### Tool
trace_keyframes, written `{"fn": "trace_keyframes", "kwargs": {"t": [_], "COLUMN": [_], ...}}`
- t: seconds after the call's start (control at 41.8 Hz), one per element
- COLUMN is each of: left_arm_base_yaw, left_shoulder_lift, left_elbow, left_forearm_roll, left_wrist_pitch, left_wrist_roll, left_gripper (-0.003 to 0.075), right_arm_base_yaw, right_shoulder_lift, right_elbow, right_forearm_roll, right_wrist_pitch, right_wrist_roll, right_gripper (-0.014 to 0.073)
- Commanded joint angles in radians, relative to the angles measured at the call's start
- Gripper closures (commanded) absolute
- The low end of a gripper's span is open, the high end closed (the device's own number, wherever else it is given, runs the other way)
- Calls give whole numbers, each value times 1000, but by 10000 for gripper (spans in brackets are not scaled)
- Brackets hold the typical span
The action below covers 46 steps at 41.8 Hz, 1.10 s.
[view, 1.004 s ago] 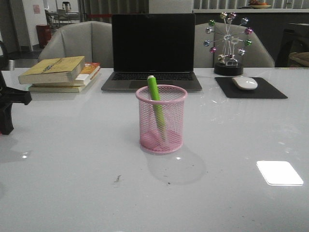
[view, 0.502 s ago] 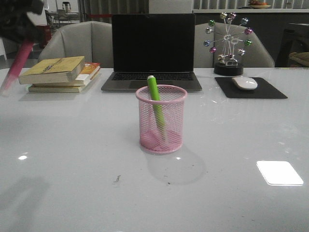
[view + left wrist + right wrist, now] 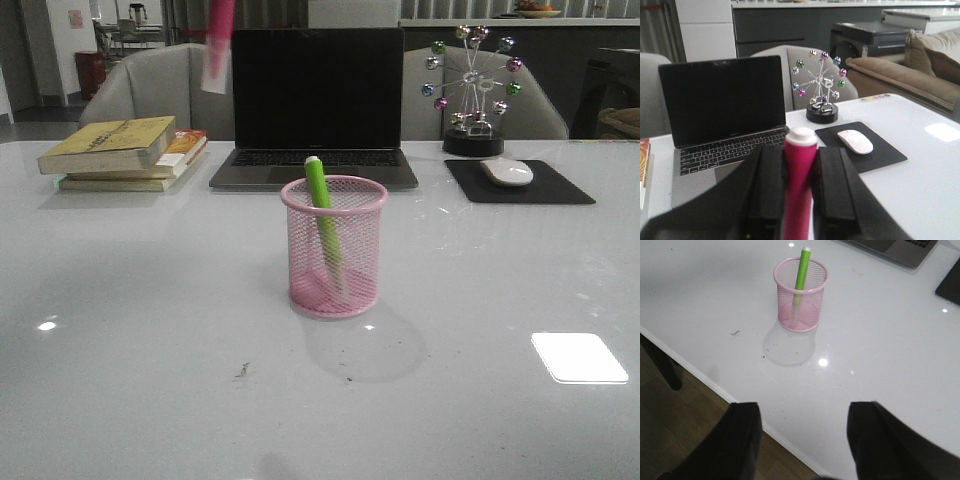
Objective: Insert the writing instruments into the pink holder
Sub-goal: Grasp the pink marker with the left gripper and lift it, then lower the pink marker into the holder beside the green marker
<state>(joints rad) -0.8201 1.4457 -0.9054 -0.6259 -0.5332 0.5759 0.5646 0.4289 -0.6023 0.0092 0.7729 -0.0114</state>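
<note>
Front view gives you the count: one pink holder (image 3: 334,246) at the centre of the frame on the white desk (image 3: 150,330), one lime green pen (image 3: 322,222) leaning inside it with its tip above the rim, and one magenta pen (image 3: 217,45) blurred in the air at the upper left of the frame, its pale end downward, in front of the laptop's (image 3: 317,105) left edge. Behind, you have one stack of books (image 3: 125,152) at the left, and one mouse (image 3: 507,171) on one black pad (image 3: 518,182) at the right, with one ball ornament (image 3: 473,90) behind the pad. Neither arm shows in this view.

Left wrist view shows you what the front view leaves out: the left end effector (image 3: 801,192) is clenched on the magenta pen (image 3: 800,185), one dark finger (image 3: 771,187) pressed on each side of its barrel, the white cap above them. The laptop, ornament and mouse lie beyond it; the holder is not in this view.

Right wrist view looks down on the holder (image 3: 800,295) in the upper middle of the frame, the green pen (image 3: 799,277) in it. The right end effector (image 3: 804,440) is released, its two fingers (image 3: 742,440) wide apart and holding nothing, over the near edge of the desk.
</note>
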Motion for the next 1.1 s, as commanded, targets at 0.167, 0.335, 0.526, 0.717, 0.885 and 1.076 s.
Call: {"fn": "trace_keyframes", "kwargs": {"t": [0.167, 0.335, 0.526, 0.717, 0.885, 1.076], "left_arm_base_yaw": [-120, -115, -111, -111, -111, -109], "left_shoulder_lift": [192, 305, 386, 414, 414, 378], "left_elbow": [-48, -146, -205, -209, -209, -212], "left_forearm_roll": [45, 45, 45, 45, 45, 45], "left_wrist_pitch": [-416, -311, -303, -296, -279, -171], "left_wrist_roll": [-13, -18, -18, -18, -18, -18], "left_gripper": [628, 627, 622, 479, 326, 325], "right_arm_base_yaw": [-3, -3, -3, -3, -3, -3], "right_shoulder_lift": [5, 5, 5, 5, 5, 5], "right_elbow": [-28, -28, -28, -28, -28, -28], "right_forearm_roll": [-9, -9, -9, -9, -9, -9], "right_wrist_pitch": [-74, -74, -74, -74, -74, -74], "right_wrist_roll": [1, 1, 1, 1, 1, 1], "right_gripper": [102, 102, 102, 102, 102, 102]}}
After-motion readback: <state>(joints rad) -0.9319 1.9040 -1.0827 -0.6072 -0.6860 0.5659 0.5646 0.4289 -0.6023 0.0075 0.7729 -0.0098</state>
